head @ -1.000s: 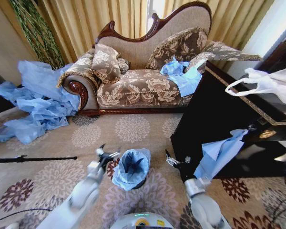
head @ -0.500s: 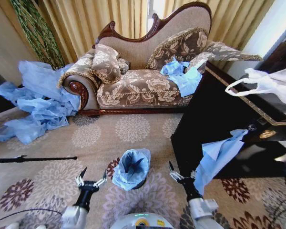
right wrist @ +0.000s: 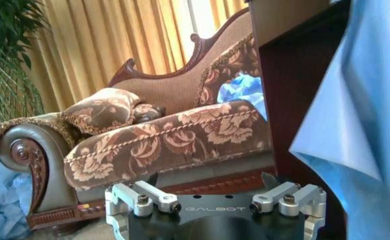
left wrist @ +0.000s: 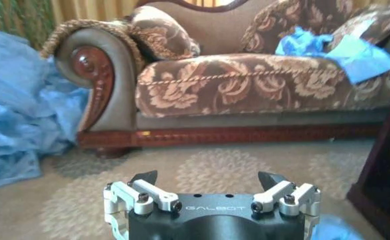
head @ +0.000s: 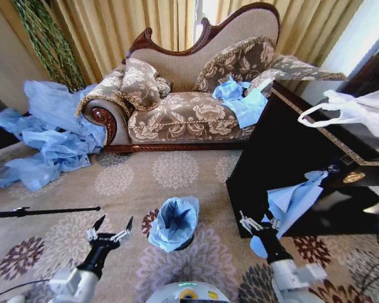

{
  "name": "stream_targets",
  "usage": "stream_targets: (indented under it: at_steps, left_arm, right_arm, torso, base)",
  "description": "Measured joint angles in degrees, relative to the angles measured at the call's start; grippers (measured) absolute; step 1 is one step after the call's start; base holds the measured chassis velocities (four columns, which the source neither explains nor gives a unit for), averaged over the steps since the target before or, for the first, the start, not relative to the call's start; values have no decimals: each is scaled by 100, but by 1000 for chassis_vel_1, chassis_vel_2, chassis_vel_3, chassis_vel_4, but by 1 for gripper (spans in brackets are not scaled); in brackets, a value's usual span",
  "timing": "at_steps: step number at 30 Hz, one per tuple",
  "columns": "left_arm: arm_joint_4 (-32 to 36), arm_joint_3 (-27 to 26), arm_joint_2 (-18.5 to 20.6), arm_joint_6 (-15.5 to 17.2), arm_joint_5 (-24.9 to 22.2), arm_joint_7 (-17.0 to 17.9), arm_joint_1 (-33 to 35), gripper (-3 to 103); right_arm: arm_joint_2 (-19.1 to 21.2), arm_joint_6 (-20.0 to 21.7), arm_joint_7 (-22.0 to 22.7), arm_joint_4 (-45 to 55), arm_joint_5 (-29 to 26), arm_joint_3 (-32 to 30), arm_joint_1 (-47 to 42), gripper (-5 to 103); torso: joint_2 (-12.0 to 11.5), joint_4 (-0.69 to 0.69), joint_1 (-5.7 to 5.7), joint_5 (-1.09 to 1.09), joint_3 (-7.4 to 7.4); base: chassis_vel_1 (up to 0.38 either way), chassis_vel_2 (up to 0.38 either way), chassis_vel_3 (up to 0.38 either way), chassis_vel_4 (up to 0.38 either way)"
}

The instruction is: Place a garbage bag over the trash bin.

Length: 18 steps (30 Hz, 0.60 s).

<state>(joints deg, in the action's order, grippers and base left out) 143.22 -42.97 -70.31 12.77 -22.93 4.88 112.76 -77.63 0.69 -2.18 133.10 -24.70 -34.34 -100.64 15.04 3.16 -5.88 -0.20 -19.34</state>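
Note:
On the carpet in front of me stands the small black trash bin (head: pixel 186 242), with the light blue garbage bag (head: pixel 174 221) draped over its rim and hanging into it. My left gripper (head: pixel 110 228) hovers open to the left of the bin, apart from it, with nothing between its fingers. In the left wrist view the left gripper (left wrist: pixel 207 179) faces the sofa. To the right of the bin my right gripper (head: pixel 258 222) is also open and empty, close to a blue bag hanging off the dark cabinet. The right gripper (right wrist: pixel 212 181) shows beside that bag in the right wrist view.
A dark cabinet (head: pixel 284 145) stands at the right with a blue bag (head: pixel 294 199) hanging down its front and a white handled bag (head: pixel 354 110) on top. Behind is a patterned sofa (head: pixel 189 113) carrying blue bags (head: pixel 240 98). Blue sheeting (head: pixel 44 136) is heaped at the left; a black pole (head: pixel 44 211) lies on the floor.
My left gripper has pulled away from the bin's side, to the left and back toward me. My right gripper has shifted right, toward the hanging blue bag. The bag stays on the bin.

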Motion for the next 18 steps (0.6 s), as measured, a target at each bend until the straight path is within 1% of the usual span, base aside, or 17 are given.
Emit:
stream_targets:
  at_steps: [2, 4, 6, 9, 12, 13, 15, 18]
  left_arm:
    - [-117, 93, 180, 259, -196, 101, -415, 100]
    - [-146, 112, 219, 292, -229, 119, -492, 100]
    - [-289, 202, 403, 379, -324, 174, -761, 100]
    - [-279, 215, 402, 353, -310, 187, -752, 100]
    - [-69, 173, 238, 173, -167, 185, -502, 100]
    - [-69, 173, 238, 173, -167, 185, -502, 100]
    - [0, 122, 175, 59, -90, 170, -379, 100]
    - [1, 59, 172, 23, -77, 163, -368, 100]
  right_arm:
    - [108, 140, 101, -185, -47, 45, 241, 100]
    - [129, 156, 112, -246, -53, 52, 306, 100]
    - [150, 190, 136, -445, -48, 58, 488, 100]
    - [79, 185, 138, -406, -8, 59, 409, 100]
    - [-135, 28, 33, -39, 147, -18, -41, 100]
    - [-135, 28, 33, -39, 147, -18, -41, 100]
    - [-238, -41, -45, 216, 166, -101, -267, 100]
    - [-272, -84, -69, 356, 164, -134, -370, 100]
  torso:
    - [0, 2, 0, -1, -1]
    - [0, 1, -1, -2, -1]
    - [0, 1, -1, 0, -1]
    - [0, 0, -1, 0, -1]
    - [0, 0, 0, 0, 0]
    - [0, 0, 0, 0, 0]
    - [0, 0, 0, 0, 0]
    - [0, 1, 0, -1, 0]
  base:
    - [0, 0, 0, 0]
    - [0, 0, 0, 0]
    - [0, 0, 0, 0]
    - [0, 0, 0, 0]
    - [0, 0, 0, 0]
    - [0, 0, 0, 0]
    - [0, 0, 0, 0]
    - [0, 0, 0, 0]
